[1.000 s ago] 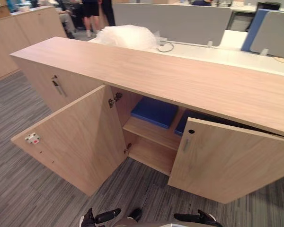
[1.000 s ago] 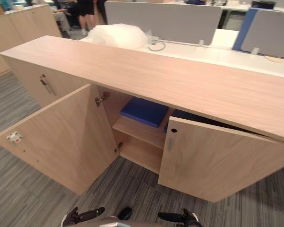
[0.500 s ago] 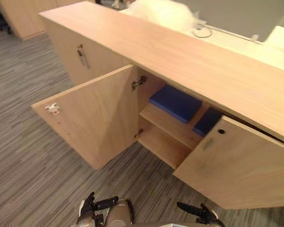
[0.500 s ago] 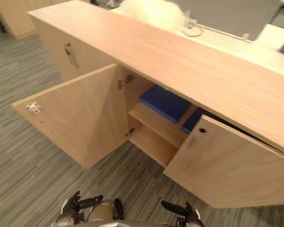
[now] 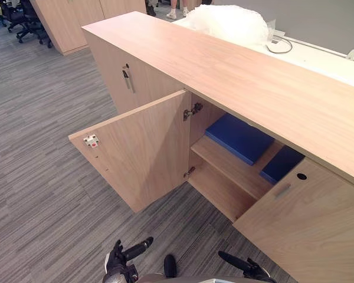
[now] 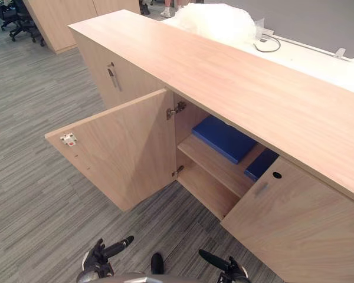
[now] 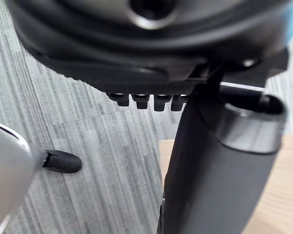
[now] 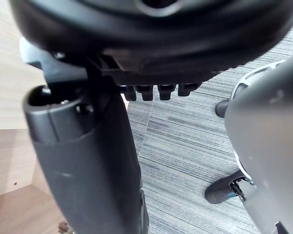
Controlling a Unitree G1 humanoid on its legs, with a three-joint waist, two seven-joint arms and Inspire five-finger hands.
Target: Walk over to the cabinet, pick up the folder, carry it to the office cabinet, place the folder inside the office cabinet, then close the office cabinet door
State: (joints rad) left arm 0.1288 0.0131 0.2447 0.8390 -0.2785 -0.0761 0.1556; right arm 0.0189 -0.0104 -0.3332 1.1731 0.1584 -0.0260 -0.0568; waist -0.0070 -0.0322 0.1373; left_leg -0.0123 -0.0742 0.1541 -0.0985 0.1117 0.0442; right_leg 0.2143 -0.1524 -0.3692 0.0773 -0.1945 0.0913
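**Inspector:** Checking item location first: where is the folder lying?

**Observer:** The blue folder [image 5: 239, 137] is lying flat on the upper shelf [image 5: 221, 163] inside the cabinet [image 5: 253, 88], toward the shelf's left end and just beside the hinge side of the left door [image 5: 141, 153]. A second blue folder [image 5: 281, 164] is lying toward the shelf's right end. It is sitting slightly apart from the first and is partly hidden behind the right door [image 5: 310, 227].

**Inspector:** How are the doors standing?

**Observer:** The left door is standing wide open over the grey carpet [image 5: 47, 194]. The right door is hanging partly open. A white bundle of plastic wrap [image 5: 230, 23] is resting on the white desk [image 5: 318, 54] just past the rear edge of the cabinet top.

**Inspector:** What are the hands doing?

**Observer:** The left hand [image 5: 119, 259] is hovering low over the carpet in front of the cabinet, well apart from both folders. Its fingers are lying relaxed, its thumb is sticking out, and it is gripping nothing. The right hand [image 5: 252, 271] is hovering beside it in the same loose posture and is also carrying nothing.
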